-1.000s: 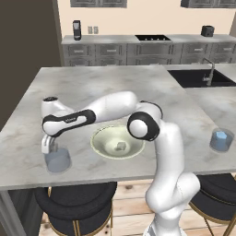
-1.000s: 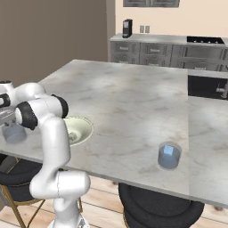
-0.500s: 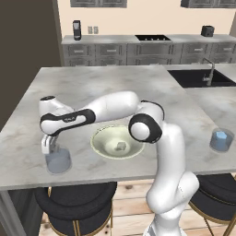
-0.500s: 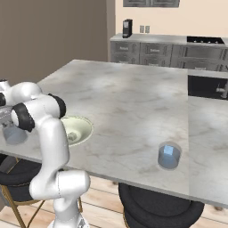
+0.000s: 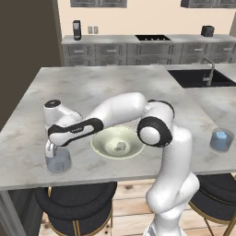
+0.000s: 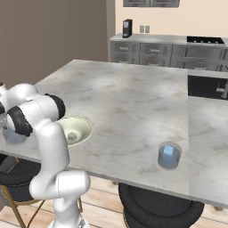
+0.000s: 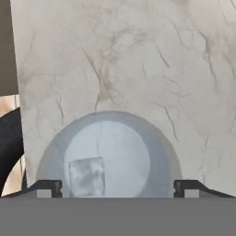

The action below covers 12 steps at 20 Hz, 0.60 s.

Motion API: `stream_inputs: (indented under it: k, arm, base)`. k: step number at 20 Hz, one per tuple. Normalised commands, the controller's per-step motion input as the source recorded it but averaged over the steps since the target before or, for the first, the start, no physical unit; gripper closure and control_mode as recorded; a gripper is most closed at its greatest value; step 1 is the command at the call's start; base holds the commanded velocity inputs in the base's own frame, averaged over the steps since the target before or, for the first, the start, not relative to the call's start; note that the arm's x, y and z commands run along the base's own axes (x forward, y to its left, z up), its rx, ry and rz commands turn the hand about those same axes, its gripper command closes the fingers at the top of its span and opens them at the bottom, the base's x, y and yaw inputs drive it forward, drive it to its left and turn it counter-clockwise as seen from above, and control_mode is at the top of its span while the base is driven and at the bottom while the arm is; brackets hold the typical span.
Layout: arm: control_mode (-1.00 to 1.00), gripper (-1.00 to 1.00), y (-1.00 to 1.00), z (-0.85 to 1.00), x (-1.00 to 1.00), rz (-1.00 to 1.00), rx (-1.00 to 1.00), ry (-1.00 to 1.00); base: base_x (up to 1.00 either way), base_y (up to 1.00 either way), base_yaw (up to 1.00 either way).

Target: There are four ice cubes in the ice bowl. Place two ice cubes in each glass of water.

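Lower left: end effector (image 5: pixel 54 148) poised directly above glass of water (image 5: pixel 58 161), jaws spread wide and holding nothing, presumably for a drop; ice cube (image 7: pixel 86 176) inside glass. Centre: ice bowl (image 5: pixel 102 149) on table (image 5: pixel 110 87), one cube (image 5: pixel 120 145) remaining. Right: second glass (image 5: pixel 221 141) holding a cube.
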Motion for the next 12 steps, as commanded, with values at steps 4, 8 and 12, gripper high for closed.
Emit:
stream_inputs:
  k: [4, 8, 12]
  arm:
    - [-1.0, -1.0, -0.81, 0.88, -0.36, 0.0, 0.18, -0.13]
    - [-1.0, -1.0, -1.0, 0.93, -0.45, -0.06, 0.27, 0.02]
    - [-1.0, -1.0, -1.0, 0.29, -0.32, -0.08, 0.16, 0.04]
  base:
    - [0.0, 0.0, 0.0]
    - [0.0, 0.0, 0.0]
    - [0.0, 0.0, 0.0]
